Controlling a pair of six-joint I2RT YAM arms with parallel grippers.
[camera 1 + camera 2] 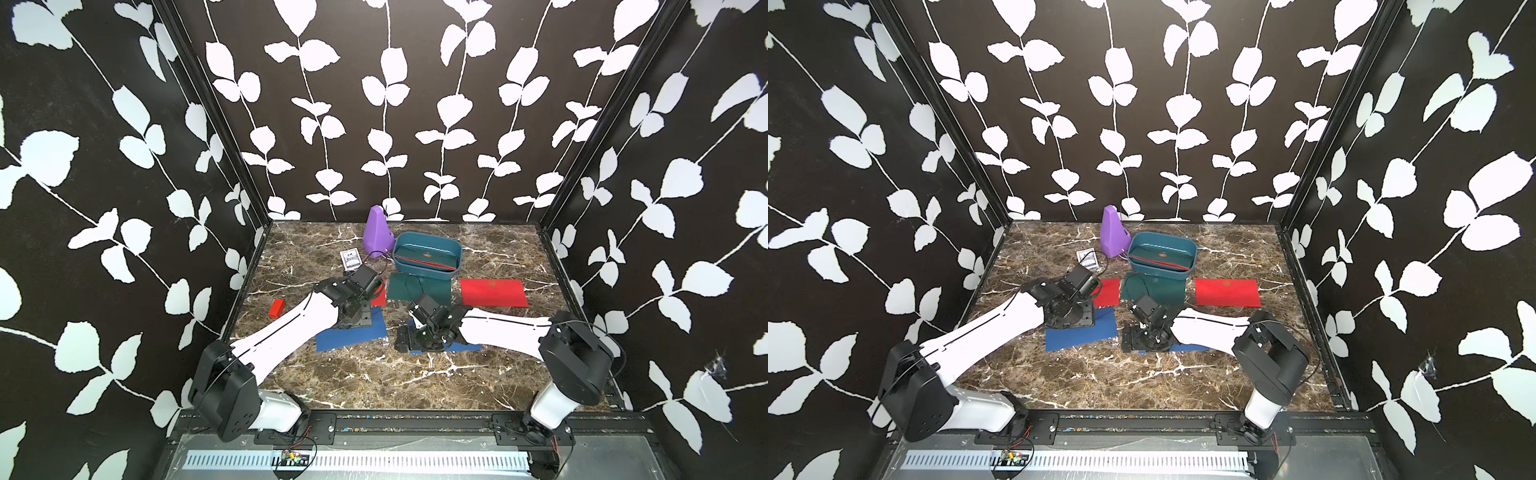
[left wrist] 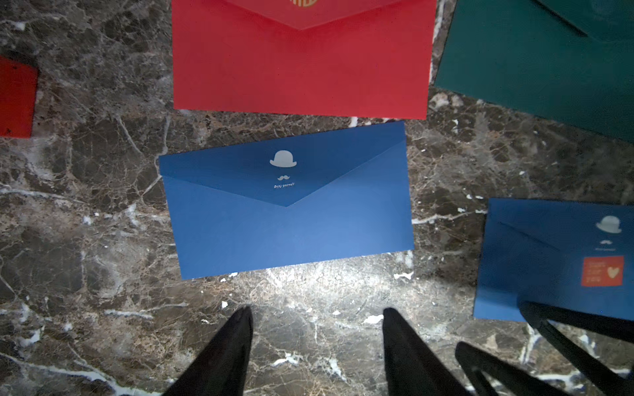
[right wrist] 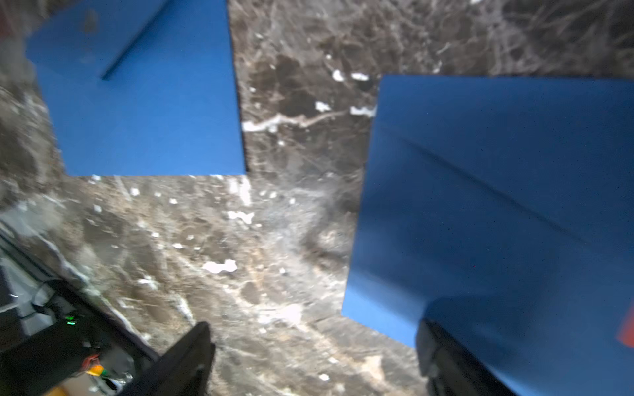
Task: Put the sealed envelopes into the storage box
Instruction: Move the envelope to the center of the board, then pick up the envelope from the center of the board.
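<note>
Nearest, two blue envelopes are lying on the table (image 1: pixel 374 382): the left blue envelope (image 2: pixel 288 219) is sitting just beyond the left gripper (image 2: pixel 316 309), whose jaws are standing half apart over bare tabletop, gripping nothing. The right gripper (image 3: pixel 314 324) is holding its jaws wide, with one finger (image 3: pixel 456 363) over a corner of the stickered blue envelope (image 3: pixel 497 205) and nothing pinched. Farther back, the left red envelope (image 2: pixel 302 68), green envelope (image 1: pixel 419 286) and right red envelope (image 1: pixel 492 293) are waiting. The box (image 1: pixel 422 269), far centre, is seemingly holding at least two already, so I am judging the task under halfway
</note>
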